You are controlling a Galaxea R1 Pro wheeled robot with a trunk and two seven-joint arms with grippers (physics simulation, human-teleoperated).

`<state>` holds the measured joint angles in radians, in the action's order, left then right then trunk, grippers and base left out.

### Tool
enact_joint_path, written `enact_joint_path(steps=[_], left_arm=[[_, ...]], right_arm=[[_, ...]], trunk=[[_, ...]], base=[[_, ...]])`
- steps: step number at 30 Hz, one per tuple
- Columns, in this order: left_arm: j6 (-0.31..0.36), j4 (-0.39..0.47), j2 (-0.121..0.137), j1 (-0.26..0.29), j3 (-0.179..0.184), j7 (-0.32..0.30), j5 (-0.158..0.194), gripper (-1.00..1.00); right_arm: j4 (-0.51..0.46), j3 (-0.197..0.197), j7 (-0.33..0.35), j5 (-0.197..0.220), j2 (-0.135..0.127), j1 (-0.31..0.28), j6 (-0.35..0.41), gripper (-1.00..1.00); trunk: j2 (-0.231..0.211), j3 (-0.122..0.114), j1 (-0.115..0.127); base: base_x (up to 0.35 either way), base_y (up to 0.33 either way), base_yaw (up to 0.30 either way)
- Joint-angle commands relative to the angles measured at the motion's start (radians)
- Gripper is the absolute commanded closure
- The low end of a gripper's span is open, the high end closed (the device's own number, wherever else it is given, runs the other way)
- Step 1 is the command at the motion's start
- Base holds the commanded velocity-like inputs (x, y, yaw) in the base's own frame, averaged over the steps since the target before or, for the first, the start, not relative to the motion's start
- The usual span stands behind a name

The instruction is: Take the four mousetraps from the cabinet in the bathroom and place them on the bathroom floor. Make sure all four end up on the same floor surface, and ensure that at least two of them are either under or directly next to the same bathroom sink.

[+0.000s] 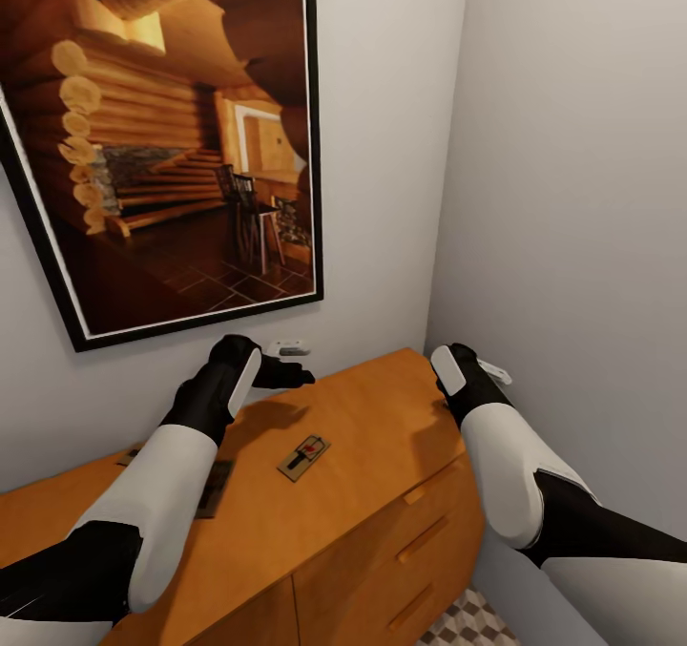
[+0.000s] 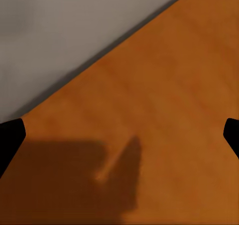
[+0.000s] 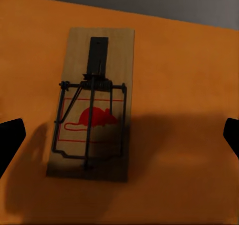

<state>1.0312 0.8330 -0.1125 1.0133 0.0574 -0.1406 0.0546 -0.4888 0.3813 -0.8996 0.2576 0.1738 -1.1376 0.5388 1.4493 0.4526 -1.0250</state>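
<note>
The orange-brown cabinet stands against the wall below me. One mousetrap lies flat in the middle of its top, a wooden board with a black wire bar and a red mouse print. A second mousetrap is partly hidden under my left forearm, and the corner of another flat piece peeks out further left. My left gripper hovers open over bare cabinet top near the wall. My right gripper is open, with the trap between and beyond its fingertips. The sink is out of view.
A large framed picture hangs on the wall just above the cabinet. A side wall closes in at the right of the cabinet. Drawer fronts with bar handles face me. A patch of cube-pattern floor shows at the cabinet's foot.
</note>
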Motion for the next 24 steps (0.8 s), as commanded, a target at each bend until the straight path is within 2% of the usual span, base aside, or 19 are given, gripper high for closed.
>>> enact_joint_path(steps=[1,24], left_arm=[[0.004,0.001,0.000,0.001,0.001,0.003,0.005,-1.00],[0.004,0.001,0.001,0.001,0.001,0.003,0.004,-1.00]], right_arm=[[-0.002,0.002,-0.004,0.003,0.001,-0.001,0.006,-1.00],[-0.002,0.002,-0.004,0.002,0.001,-0.001,0.005,-1.00]], trunk=[[0.001,0.001,0.000],[0.001,0.001,0.000]], base=[[0.000,0.049,0.000],[0.000,0.009,0.000]])
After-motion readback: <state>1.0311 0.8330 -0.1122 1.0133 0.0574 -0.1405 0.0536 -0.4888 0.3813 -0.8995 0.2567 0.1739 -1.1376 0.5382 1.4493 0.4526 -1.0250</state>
